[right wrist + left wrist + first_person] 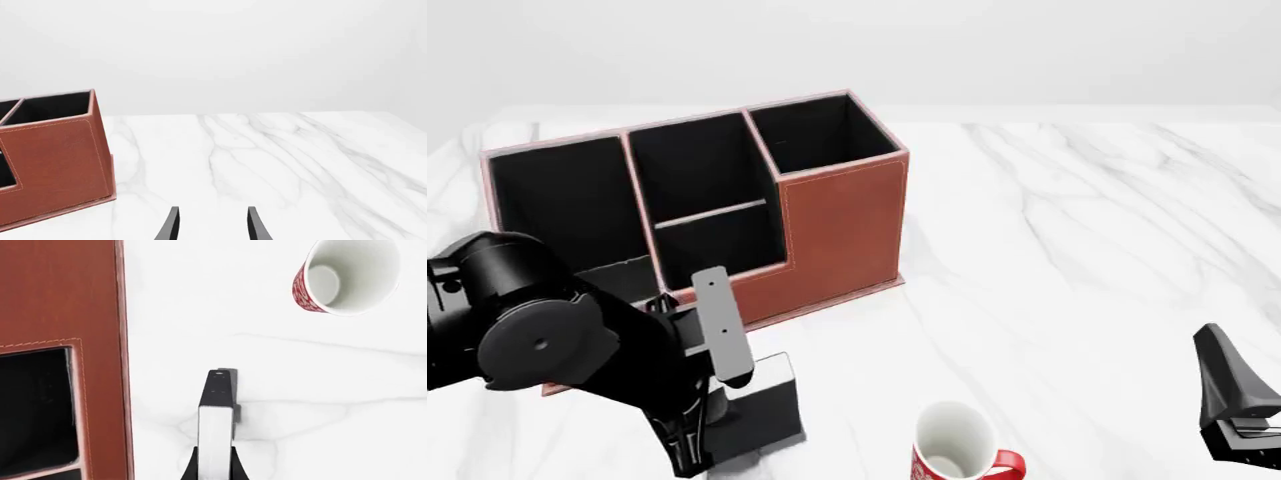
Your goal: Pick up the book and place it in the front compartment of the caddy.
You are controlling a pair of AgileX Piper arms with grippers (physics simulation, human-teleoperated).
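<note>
My left gripper [215, 456] is shut on the book [215, 432], whose white page edge shows between the two black fingers. In the front view the book [761, 405] appears as a black slab low over the table, just in front of the caddy [841, 235]. The left gripper [694, 440] points downward beside it. The reddish-brown caddy [60, 295] lies alongside the book, one black-lined compartment open next to it. The left arm hides most of the caddy's low front part. My right gripper [213, 222] is open and holds nothing, far from the caddy [57, 160].
A white-and-red mug [954, 450] stands near the front edge, to the right of the book; the left wrist view looks into this mug [343, 277] from above. The right gripper [1234, 400] sits at the far right edge over white marble.
</note>
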